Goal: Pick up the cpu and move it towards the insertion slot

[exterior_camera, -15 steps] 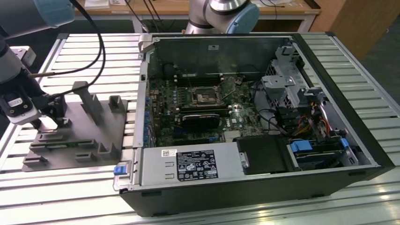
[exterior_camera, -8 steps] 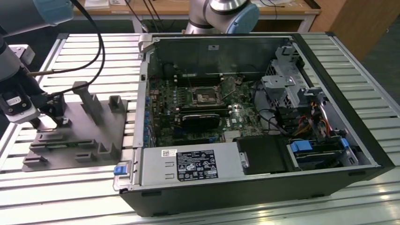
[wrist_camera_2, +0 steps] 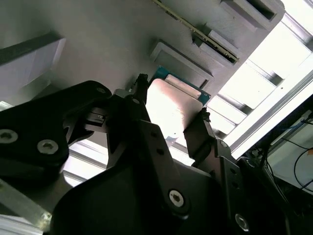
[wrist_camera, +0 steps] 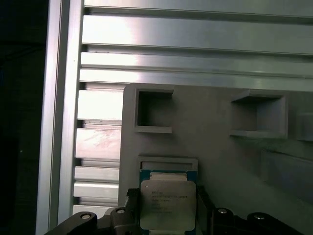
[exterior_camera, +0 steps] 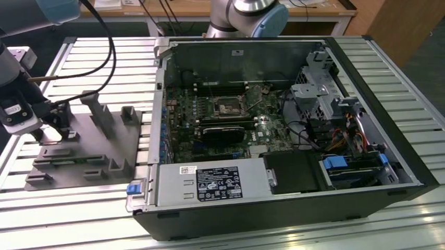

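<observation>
My fingers (wrist_camera_2: pixel 195 137) are closed on both sides of the cpu (wrist_camera: pixel 167 204), which is held flat between them just above the grey fixture (wrist_camera: pixel 220 161). The insertion slot (exterior_camera: pixel 228 108) sits well apart from them, inside the open computer case (exterior_camera: pixel 361 78).

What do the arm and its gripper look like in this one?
The arm is grey-silver tubing with a light blue joint cap and a white wrist section carrying a dark label. Black cables loop along it. The gripper is matte black and angular, with silver screw heads in its plates.
</observation>
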### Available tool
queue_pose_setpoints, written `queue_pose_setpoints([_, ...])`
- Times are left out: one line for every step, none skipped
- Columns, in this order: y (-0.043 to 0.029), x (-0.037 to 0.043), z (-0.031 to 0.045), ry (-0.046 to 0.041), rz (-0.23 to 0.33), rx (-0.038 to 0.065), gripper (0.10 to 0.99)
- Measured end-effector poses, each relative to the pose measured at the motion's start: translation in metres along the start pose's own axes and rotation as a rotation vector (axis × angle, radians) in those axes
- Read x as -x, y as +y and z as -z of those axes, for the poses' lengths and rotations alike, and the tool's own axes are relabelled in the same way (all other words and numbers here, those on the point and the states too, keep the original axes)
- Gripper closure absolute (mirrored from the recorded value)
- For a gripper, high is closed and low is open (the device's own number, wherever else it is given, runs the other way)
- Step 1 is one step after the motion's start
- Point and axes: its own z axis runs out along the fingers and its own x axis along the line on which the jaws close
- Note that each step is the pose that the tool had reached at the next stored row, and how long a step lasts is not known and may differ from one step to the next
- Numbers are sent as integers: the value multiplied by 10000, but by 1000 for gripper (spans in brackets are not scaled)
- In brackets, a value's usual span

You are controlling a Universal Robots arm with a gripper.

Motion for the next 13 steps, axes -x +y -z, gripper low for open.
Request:
queue_pose_setpoints([0, 0, 10, 0, 0, 0, 541])
queue_pose_setpoints([1, 0, 20, 0, 0, 0, 541])
queue_pose_setpoints([1, 0, 30, 1, 0, 0, 541])
queue_pose_setpoints([1, 0, 39, 0, -1, 0, 541])
queue_pose_setpoints([1, 0, 46, 0, 0, 0, 541])
queue_pose_setpoints([2, 0, 53, 0, 0, 0, 541])
queue_pose_setpoints([2, 0, 60, 1, 0, 0, 541])
queue_pose_setpoints([2, 0, 67, 0, 0, 0, 541])
queue_pose_setpoints([2, 0, 74, 0, 0, 0, 541])
queue_pose_setpoints([3, 0, 81, 0, -1, 0, 541])
queue_pose_setpoints([3, 0, 87, 0, 0, 0, 541])
queue_pose_setpoints([3, 0, 93, 0, 0, 0, 541])
queue_pose_setpoints([3, 0, 100, 0, 0, 0, 541])
